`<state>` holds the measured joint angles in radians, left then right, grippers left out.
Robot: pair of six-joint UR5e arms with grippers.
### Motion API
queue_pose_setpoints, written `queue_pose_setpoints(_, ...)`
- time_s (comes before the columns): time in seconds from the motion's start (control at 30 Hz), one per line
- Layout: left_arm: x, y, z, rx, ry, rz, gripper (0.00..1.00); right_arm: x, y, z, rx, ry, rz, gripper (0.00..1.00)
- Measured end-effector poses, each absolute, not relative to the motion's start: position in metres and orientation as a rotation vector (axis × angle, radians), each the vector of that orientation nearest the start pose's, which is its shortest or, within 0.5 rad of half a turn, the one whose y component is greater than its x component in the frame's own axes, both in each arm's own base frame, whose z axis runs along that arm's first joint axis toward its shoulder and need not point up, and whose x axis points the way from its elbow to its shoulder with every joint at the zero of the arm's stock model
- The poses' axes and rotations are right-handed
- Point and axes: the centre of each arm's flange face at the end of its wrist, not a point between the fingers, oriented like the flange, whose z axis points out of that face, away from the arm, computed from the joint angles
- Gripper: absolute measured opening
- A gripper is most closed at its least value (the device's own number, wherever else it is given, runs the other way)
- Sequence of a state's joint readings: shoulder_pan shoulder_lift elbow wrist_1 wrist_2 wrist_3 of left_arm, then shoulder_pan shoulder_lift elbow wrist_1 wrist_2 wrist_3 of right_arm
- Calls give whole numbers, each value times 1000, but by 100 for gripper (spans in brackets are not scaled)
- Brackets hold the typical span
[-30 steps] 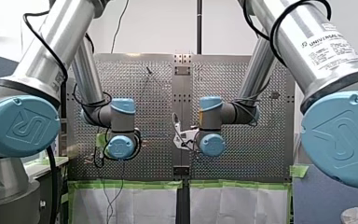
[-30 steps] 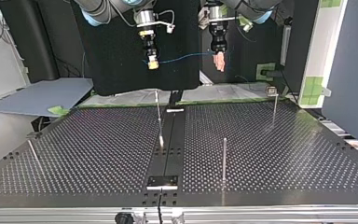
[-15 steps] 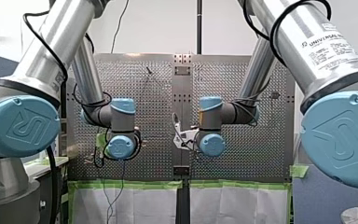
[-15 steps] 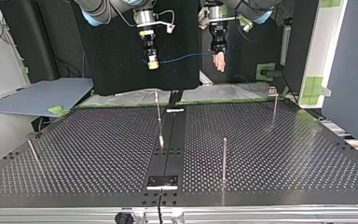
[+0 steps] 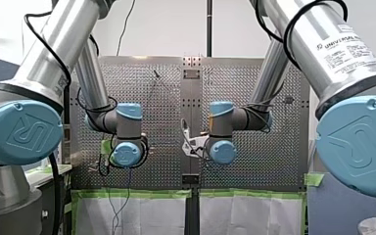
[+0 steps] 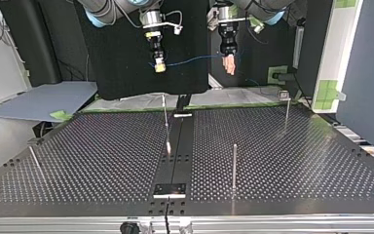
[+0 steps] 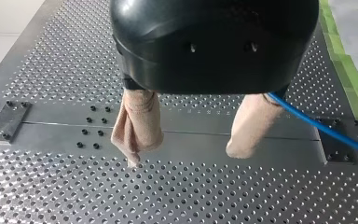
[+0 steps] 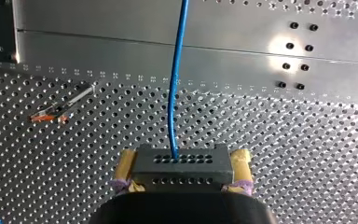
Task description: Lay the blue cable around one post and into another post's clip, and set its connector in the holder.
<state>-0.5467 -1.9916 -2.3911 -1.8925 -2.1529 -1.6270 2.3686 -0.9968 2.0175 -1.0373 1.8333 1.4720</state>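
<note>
A pale wall (image 5: 166, 29) stands beyond the perforated surface (image 5: 274, 161). In the top view a black cloth (image 6: 121, 63) hangs behind the surface. A grey sheet (image 6: 44, 100) lies at the view's left, and green tape (image 6: 327, 90) marks a white panel (image 6: 341, 48).

Both arms are silver tubes joined by pale blue caps. My left arm (image 5: 58, 39) has a cap (image 5: 20, 131) embossed with a curled logo, and a black cable (image 5: 39, 24) loops along it. My right arm (image 5: 318, 54) bears black lettering (image 5: 345, 43) reading UNIVERSAL ROBOTS. My left pincer (image 7: 186, 154) has a glossy, rounded black housing (image 7: 214, 42) with two small holes, and beige cloth-like pads (image 7: 137, 126). My right pincer (image 8: 182, 170) has yellow fingers (image 8: 126, 163), with what looks like purple tape at their bases.
</note>
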Motion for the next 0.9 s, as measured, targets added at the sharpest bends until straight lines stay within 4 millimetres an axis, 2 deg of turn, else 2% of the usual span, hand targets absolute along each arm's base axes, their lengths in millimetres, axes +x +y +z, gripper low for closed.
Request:
queue_pose_setpoints(0.33, 288, -267, 80, -75, 1563, -20, 100, 450, -290, 47, 1680, -829, 1458, 3)
queue_pose_setpoints(0.9, 287, -267, 80, -75, 1563, -19, 100, 450, -290, 43, 1689, -831, 1451, 3)
